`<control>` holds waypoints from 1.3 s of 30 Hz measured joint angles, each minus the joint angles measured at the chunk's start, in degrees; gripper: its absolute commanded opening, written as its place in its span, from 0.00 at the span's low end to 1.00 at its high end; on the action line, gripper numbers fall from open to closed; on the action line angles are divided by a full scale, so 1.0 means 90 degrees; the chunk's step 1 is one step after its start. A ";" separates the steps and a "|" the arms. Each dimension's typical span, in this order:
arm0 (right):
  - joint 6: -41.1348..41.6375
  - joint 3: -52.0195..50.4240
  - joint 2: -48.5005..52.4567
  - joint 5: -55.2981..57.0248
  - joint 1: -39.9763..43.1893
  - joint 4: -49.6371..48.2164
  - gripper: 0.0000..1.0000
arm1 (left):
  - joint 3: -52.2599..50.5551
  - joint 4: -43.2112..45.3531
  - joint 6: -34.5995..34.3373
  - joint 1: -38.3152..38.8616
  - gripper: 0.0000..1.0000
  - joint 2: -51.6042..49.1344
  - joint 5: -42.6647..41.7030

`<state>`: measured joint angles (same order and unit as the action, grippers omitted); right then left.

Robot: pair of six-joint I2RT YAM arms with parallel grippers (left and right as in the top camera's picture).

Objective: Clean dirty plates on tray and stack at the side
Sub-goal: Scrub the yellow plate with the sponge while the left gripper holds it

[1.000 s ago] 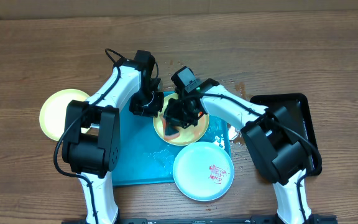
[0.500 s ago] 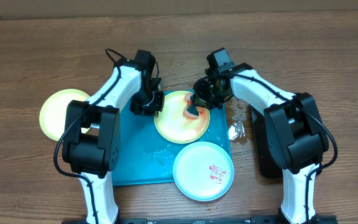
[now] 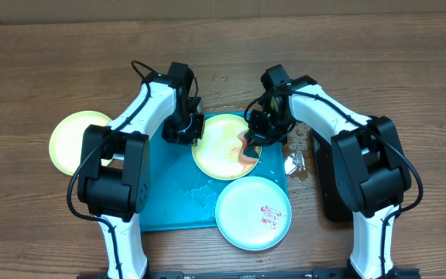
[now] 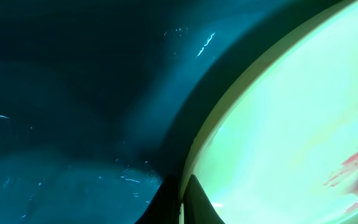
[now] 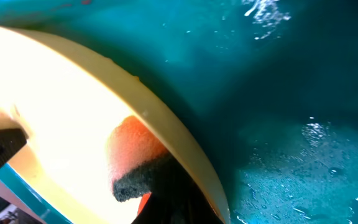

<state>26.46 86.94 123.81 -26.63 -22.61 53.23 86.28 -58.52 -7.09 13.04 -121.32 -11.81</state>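
A pale yellow-green plate (image 3: 221, 147) with orange-red sauce smears lies at the far right of the turquoise tray (image 3: 169, 194). My left gripper (image 3: 184, 133) is shut on this plate's left rim; in the left wrist view my fingertips (image 4: 182, 202) pinch the plate's edge (image 4: 278, 124) over the tray (image 4: 73, 93). My right gripper (image 3: 259, 133) is shut on an orange sponge (image 3: 247, 149) with a dark scrub side and presses it on the plate's right part. The right wrist view shows the sponge (image 5: 135, 158), the plate (image 5: 55, 106) and the wet tray (image 5: 291, 93).
A light-blue plate (image 3: 252, 213) with a red smear lies over the tray's near right corner. A clean yellow-green plate (image 3: 77, 142) lies on the table left of the tray. A black tray (image 3: 325, 182) lies under my right arm. A crumpled white scrap (image 3: 293, 163) lies beside it.
My right gripper has dragged the sponge from the plate's middle to its far right edge, then a little nearer along the right side. The left gripper has kept its hold on the rim.
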 measured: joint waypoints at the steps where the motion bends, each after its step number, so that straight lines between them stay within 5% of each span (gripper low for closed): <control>1: -0.0044 -0.0002 0.0000 -0.0019 -0.0019 -0.0046 0.04 | 0.0000 0.0000 0.0000 -0.0002 0.04 0.0000 0.0002; 14: 0.0304 -0.0068 0.0182 -0.0602 -0.1129 -0.1205 0.04 | 0.0000 -0.0027 0.0000 -0.0085 0.04 0.0000 0.0005; 25: 0.0478 -0.0066 0.0204 -0.0500 -0.0954 -0.1236 0.04 | 0.0000 -0.0005 0.0000 -0.0078 0.04 0.0000 -0.0027; 39: -0.1486 0.0447 0.0233 0.0901 -0.0296 -0.0971 0.04 | 0.0000 0.0000 0.0000 -0.0073 0.05 -0.0012 -0.0027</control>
<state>13.08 90.96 125.91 -18.52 -25.28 44.49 86.28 -58.52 -7.09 12.38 -121.43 -12.05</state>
